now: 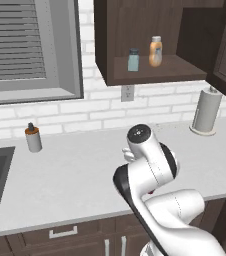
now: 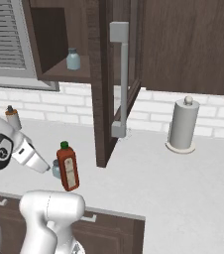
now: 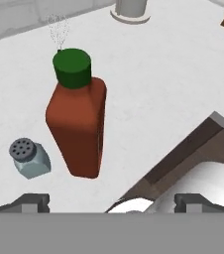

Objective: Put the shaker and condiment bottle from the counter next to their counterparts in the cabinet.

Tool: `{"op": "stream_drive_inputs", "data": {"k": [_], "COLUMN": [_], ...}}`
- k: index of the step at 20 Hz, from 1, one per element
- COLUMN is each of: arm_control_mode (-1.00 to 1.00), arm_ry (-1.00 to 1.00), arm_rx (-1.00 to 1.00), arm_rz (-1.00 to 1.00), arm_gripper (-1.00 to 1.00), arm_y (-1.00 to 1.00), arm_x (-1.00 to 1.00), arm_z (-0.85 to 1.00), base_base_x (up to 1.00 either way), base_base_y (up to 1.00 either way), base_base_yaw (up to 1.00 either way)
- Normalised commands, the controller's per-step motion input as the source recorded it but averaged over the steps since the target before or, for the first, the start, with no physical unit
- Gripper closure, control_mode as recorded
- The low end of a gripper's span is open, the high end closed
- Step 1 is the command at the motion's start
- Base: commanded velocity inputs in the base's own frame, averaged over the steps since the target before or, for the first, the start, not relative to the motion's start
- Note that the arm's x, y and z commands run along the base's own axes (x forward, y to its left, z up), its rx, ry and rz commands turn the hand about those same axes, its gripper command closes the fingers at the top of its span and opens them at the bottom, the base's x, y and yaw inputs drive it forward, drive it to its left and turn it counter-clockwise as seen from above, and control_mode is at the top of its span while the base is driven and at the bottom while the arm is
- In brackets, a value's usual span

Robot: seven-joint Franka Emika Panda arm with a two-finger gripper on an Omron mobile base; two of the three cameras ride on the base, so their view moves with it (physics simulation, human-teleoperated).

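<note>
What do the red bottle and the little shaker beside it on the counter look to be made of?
The condiment bottle looks like matte red-orange plastic, opaque, with a green plastic cap. The shaker looks like pale teal translucent glass or plastic under a dark grey perforated cap, metal or plastic.

The tall red-orange sauce bottle (image 3: 78, 130) wears a green cap; the small pale teal shaker (image 3: 30, 158) has a dark grey, dotted top. The flat countertop (image 3: 153, 89) is white-grey, apparently faintly speckled.
</note>
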Motion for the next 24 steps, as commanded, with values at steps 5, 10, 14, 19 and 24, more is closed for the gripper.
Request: {"op": "stream_drive_inputs", "data": {"k": [5, 10, 14, 19, 24], "arm_control_mode": [-1.0, -1.0, -1.0, -1.0, -1.0], "arm_ry": [-0.01, 0.0, -0.02, -0.07, -0.03], "arm_rx": [0.01, 0.0, 0.0, 0.0, 0.0], "arm_rz": [-0.07, 0.0, 0.0, 0.0, 0.0], "arm_gripper": [-1.0, -1.0, -1.0, -1.0, -1.0], "arm_y": [0.0, 0.07, 0.18, 0.02, 0.02], "arm_x": [0.07, 0.0, 0.0, 0.07, 0.23], "arm_z": [-0.15, -0.12, 0.0, 0.0, 0.0], "base_base_x": [0.0, 0.0, 0.0, 0.0, 0.0], "base_base_y": [0.0, 0.0, 0.0, 0.0, 0.0], "base_base_yaw": [0.0, 0.0, 0.0, 0.0, 0.0]}}
